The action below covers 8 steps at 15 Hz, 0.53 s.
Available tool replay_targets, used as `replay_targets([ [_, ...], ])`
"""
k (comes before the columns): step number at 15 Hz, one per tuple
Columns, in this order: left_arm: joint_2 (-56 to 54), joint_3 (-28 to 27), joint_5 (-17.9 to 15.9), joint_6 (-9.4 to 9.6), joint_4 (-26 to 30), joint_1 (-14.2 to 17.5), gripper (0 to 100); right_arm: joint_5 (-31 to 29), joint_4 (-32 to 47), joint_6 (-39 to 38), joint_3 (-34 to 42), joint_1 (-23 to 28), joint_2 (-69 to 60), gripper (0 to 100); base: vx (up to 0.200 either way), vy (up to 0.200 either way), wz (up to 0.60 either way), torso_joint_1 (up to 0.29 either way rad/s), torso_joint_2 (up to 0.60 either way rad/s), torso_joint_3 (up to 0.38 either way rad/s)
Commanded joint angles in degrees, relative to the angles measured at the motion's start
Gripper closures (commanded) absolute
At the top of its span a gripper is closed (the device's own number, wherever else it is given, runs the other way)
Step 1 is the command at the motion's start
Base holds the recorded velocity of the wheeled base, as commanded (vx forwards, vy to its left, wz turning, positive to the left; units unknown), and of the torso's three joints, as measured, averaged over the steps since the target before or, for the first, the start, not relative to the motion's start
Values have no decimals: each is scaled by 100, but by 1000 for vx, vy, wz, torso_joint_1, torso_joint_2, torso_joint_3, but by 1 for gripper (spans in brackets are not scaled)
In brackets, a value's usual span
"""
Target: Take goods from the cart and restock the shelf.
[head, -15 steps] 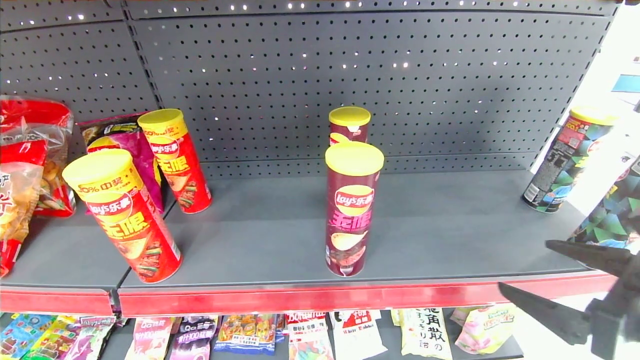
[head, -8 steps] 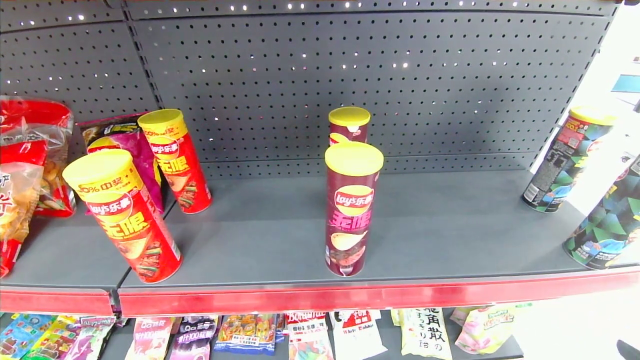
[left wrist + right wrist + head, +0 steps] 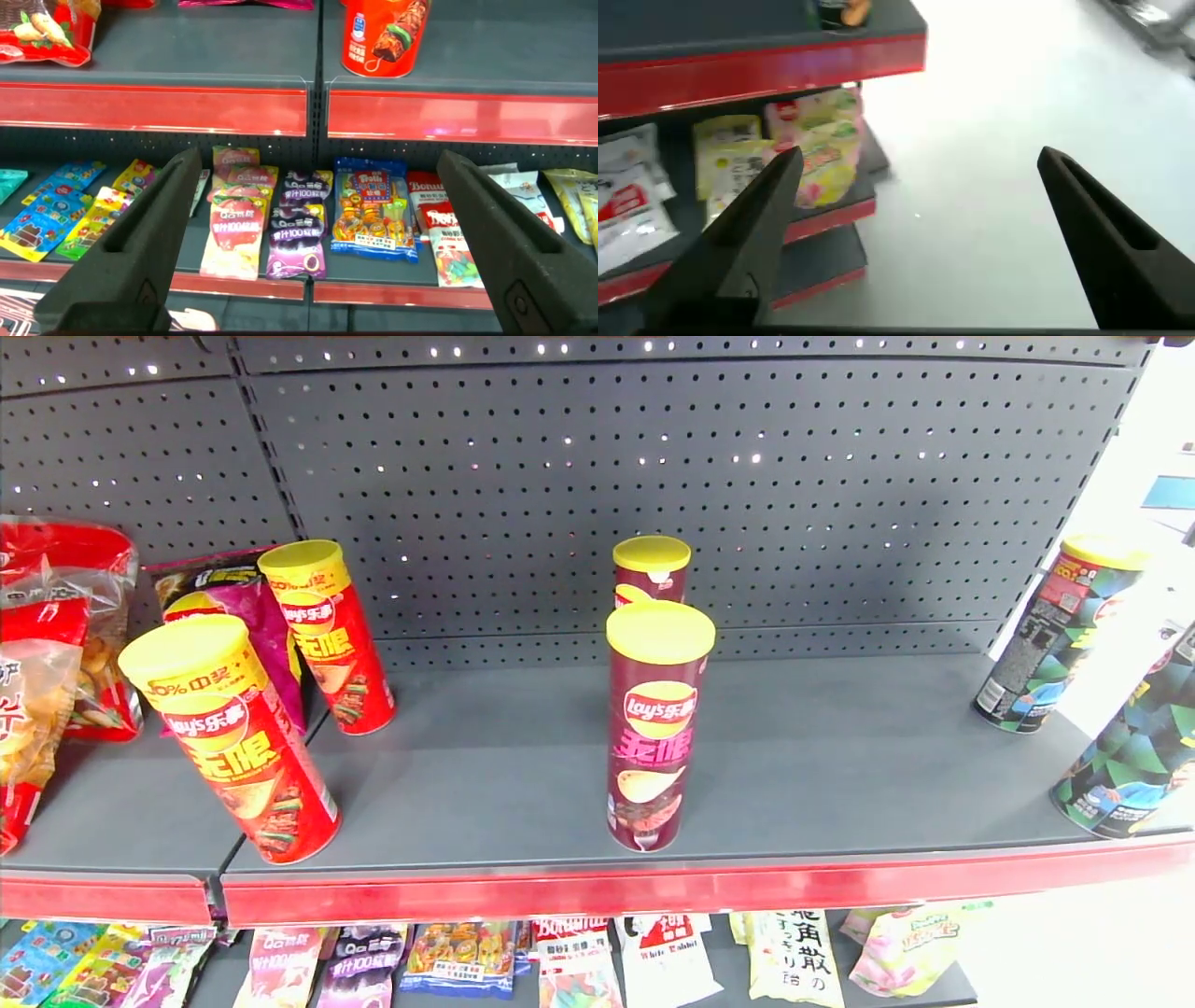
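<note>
left pincer (image 3: pixel 318 159): fingers spread wide, nothing held; faces the shelf front, lower-tier packets (image 3: pixel 299 233) showing between the fingers, base of the front red can (image 3: pixel 378 37) on the tier above
right pincer (image 3: pixel 922 154): fingers spread wide, nothing held; off the right end of the shelf, pale floor (image 3: pixel 1018 103) beyond it, yellow-green packets (image 3: pixel 817 154) on the lower tier near one finger
shelf (image 3: pixel 485 775): dark grey deck, red edge strip (image 3: pixel 653 889) along the front, perforated back panel (image 3: pixel 653 476) behind
front maroon can (image 3: pixel 655 728): upright, yellow lid, mid-deck, close to the front edge
rear maroon can (image 3: pixel 652 569): upright, straight behind the front one, near the back panel; its lower part is hidden by the front one
front red can: left part of the deck, standing on its base near the front edge, by the seam between two deck sections
rear red can (image 3: pixel 327 635): standing farther back and right of the front red can, just beside the purple bag (image 3: pixel 233 607); contact unclear
red bags (image 3: pixel 47 635): far left end of the deck
rear patterned can (image 3: pixel 1055 635): dark body, yellow lid, standing at the right end of the deck
front patterned can (image 3: pixel 1130 756): right end near the front edge, partly cut off by the head view's edge
lower tier: row of mixed snack packets under the red strip
</note>
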<state>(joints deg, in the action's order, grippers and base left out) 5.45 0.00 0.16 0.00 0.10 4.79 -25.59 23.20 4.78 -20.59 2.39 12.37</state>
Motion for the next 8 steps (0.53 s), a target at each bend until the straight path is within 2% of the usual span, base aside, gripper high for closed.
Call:
replay_targets([
  [1,9,0,2,0,-1,4,0,388,9,41,336,1563,-68,0,0,0,0,0,0,0],
  [3,9,0,2,0,-1,4,0,1856,-79,234,688,1413,-965,0,0,0,0,0,0,0],
  [4,9,0,2,0,-1,4,0,2717,-210,542,890,1519,-1237,0,0,0,0,0,0,0],
  [5,9,0,2,0,-1,4,0,4009,-861,682,1242,1563,-1237,0,0,0,0,0,0,0],
  [6,9,0,2,0,-1,4,0,4396,-1098,682,1329,1563,-1237,0,0,0,0,0,0,0],
  [7,9,0,2,0,-1,4,0,5196,-1599,673,1620,1554,-1237,0,0,0,0,0,0,0],
  [8,9,0,2,0,-1,4,0,5108,-1889,638,1734,1554,-1237,0,0,0,0,0,0,0],
])
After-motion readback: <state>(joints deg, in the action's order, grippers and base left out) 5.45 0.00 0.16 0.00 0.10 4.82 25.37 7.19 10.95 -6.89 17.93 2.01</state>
